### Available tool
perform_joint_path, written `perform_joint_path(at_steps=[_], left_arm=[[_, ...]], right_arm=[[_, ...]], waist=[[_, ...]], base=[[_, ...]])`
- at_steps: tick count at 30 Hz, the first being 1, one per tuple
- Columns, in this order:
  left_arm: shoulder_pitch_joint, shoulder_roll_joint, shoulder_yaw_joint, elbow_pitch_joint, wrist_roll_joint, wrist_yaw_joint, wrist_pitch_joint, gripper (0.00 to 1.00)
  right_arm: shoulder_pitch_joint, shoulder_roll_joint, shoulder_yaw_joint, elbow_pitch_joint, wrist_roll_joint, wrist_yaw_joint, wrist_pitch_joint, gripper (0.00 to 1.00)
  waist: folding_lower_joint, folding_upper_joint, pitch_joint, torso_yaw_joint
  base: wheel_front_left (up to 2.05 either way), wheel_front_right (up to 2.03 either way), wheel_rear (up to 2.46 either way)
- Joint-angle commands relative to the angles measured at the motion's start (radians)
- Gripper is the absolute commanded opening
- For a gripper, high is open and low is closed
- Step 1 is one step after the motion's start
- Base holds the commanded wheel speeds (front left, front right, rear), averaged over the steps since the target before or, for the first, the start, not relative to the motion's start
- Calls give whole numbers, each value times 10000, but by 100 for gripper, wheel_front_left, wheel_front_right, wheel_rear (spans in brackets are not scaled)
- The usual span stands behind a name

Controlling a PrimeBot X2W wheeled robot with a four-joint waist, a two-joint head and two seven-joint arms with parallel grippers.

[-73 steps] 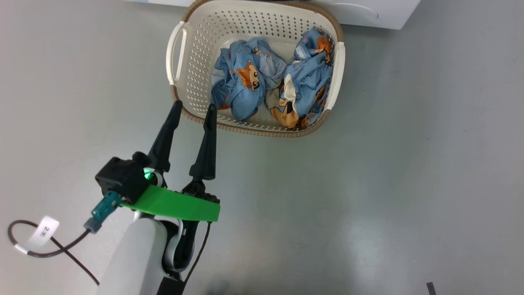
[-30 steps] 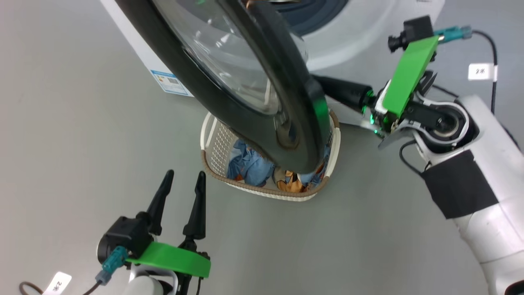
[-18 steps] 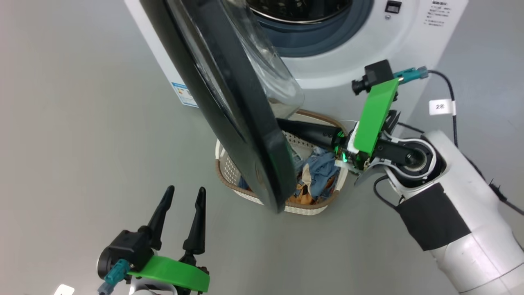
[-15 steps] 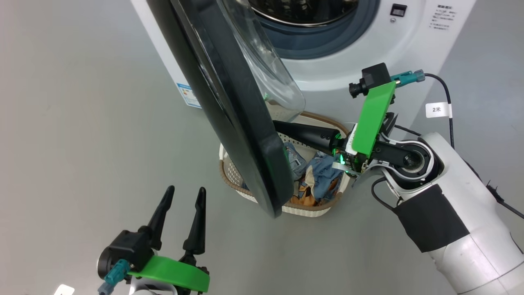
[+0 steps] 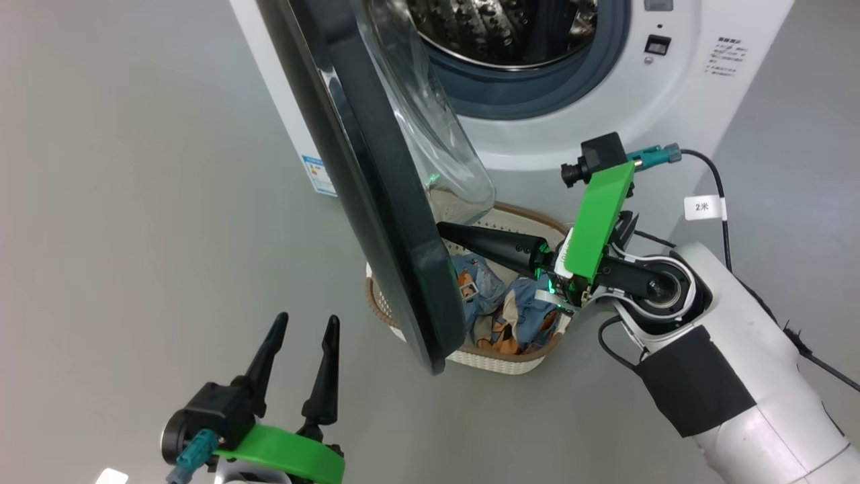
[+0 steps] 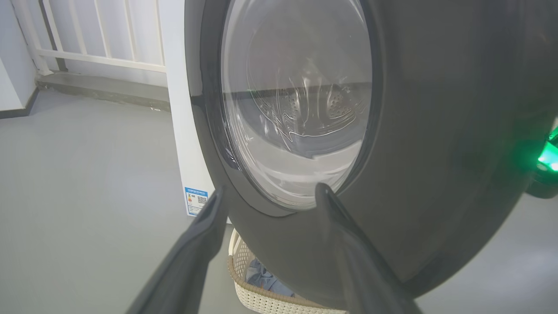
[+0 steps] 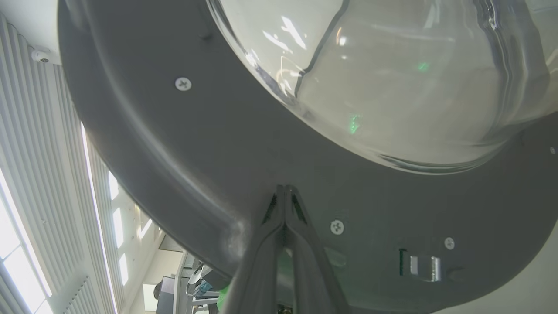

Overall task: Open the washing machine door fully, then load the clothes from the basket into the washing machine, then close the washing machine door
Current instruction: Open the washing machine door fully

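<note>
The washing machine (image 5: 685, 94) stands at the top of the head view with its steel drum (image 5: 510, 27) exposed. The washing machine door (image 5: 376, 202) hangs partly open, seen nearly edge-on, over the basket (image 5: 510, 357). The clothes (image 5: 500, 312) lie in the basket, partly hidden by the door. My right gripper (image 5: 443, 230) is shut, its tip pressed against the door's inner face (image 7: 174, 152) just below the glass bowl (image 7: 392, 78). My left gripper (image 5: 306, 323) stands open and empty at the lower left, facing the door's outer side (image 6: 436, 131).
Grey floor lies all around. A blue label sticker (image 5: 322, 176) marks the machine's front panel. A black cable with a white tag (image 5: 702, 206) trails off my right wrist. White railings (image 6: 87, 39) stand behind the machine.
The head camera has tilted up, bringing the drum into view. The door has swung a little wider, with my shut right gripper staying against its inner face. The left gripper stays open and low.
</note>
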Motion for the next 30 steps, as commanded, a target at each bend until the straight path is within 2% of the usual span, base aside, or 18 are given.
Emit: perform_joint_path(at_steps=[1, 3, 4, 5, 19, 30], left_arm=[[55, 137, 320, -115, 91, -87, -65, 100], [23, 137, 348, -52, 124, -110, -65, 100], [9, 137, 386, -26, 138, -120, -65, 100], [1, 137, 435, 3, 156, -129, -65, 100], [144, 168, 1222, 286, 326, -277, -65, 100], [556, 345, 2030, 136, 459, -311, -65, 100]], right_arm=[[190, 278, 8, -324, -225, 77, -142, 33], [298, 202, -33, -365, -307, 77, -267, 48], [355, 148, -56, -386, -365, 77, -357, 82], [415, 95, -72, -401, -421, 77, -450, 100], [1514, -668, -342, -559, -642, 77, -1722, 100], [2623, -1629, -347, -661, -968, 77, -2749, 100]], waist=[[0, 0, -141, -155], [0, 0, -197, -250], [0, 0, -236, -305], [0, 0, -269, -363], [0, 0, -766, -1346], [0, 0, -1029, -2285]], base=[[0, 0, 0], [0, 0, 0], [0, 0, 0], [0, 0, 0], [0, 0, 0], [0, 0, 0]])
